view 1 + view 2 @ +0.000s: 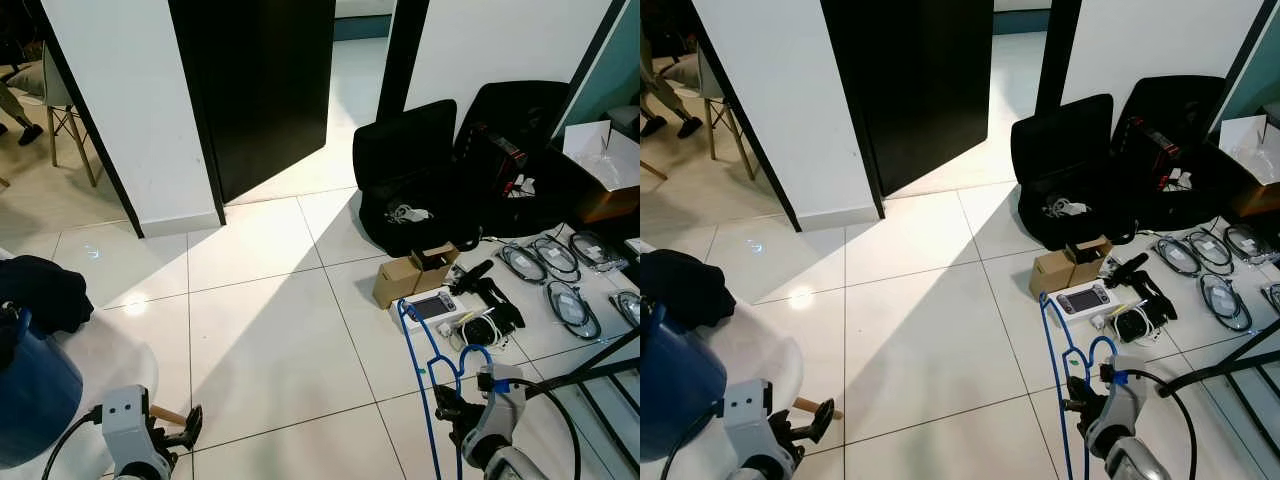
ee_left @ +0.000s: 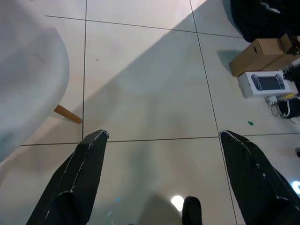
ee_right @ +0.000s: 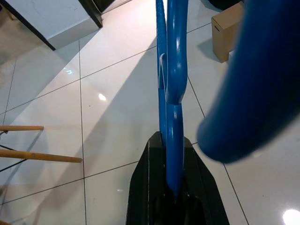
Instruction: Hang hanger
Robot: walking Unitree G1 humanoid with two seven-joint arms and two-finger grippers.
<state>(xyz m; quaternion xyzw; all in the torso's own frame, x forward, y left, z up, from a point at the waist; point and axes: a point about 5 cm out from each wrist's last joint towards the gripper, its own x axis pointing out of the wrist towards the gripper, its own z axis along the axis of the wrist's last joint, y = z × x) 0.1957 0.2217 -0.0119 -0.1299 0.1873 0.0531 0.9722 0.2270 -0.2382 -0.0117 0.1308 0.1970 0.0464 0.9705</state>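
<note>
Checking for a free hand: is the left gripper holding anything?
No, the left gripper has its two black fingers spread wide over bare floor tiles.

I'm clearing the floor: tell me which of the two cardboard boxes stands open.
The darker box, the one nearer the black bags, has its flaps up; the lighter box beside it is closed.

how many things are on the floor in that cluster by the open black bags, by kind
Going by the left eye view:
brown cardboard boxes: 2
white box with a handheld console printed on it: 1
bagged coiled cables: 5 in view, the last cut off at the frame edge
open black bags: 2
Total: 10, plus the black gear beside the console box
</note>
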